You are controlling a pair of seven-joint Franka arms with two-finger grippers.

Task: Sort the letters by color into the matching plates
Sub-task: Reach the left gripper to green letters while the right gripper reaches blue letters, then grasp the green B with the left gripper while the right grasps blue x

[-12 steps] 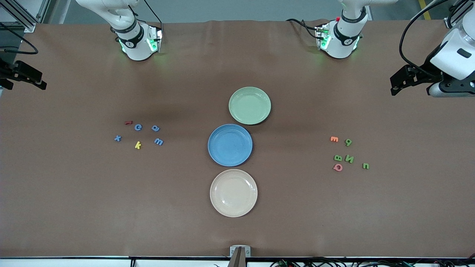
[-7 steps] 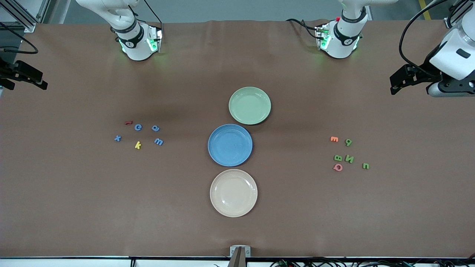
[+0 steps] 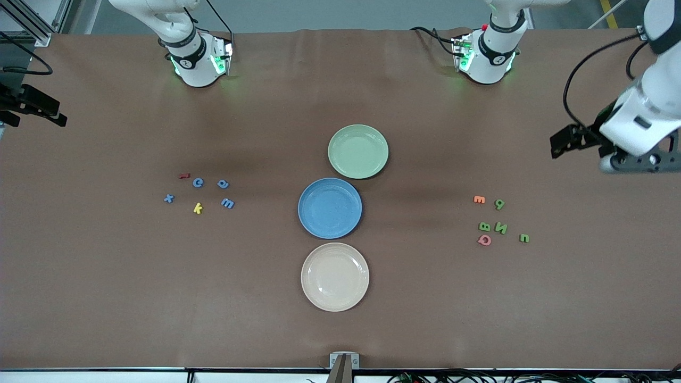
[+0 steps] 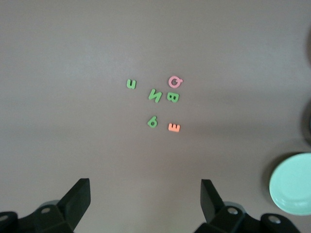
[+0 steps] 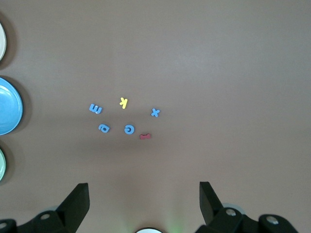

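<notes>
Descending since a moment ago, left claw (image 4: 146, 194) hangs wide, empty, over surface edge at left arm's end, likely starting on green letters (image 3: 499, 227) there. Right claw (image 5: 144, 196) waits wide. Blue letters (image 3: 198, 182) unmoved; green plate (image 3: 358, 151), blue plate (image 3: 330, 208) empty.

Surface (image 3: 106, 292) plain brown. Three plates in row: pale green plate (image 3: 358, 151), medium blue plate (image 3: 330, 208), cream plate (image 3: 334, 276). Four blue letters (image 3: 198, 183) with one yellow letter (image 3: 198, 208), one dark red letter (image 3: 184, 175). Four green letters (image 3: 500, 227) with one orange letter (image 3: 479, 200), one pink letter (image 3: 484, 240).
</notes>
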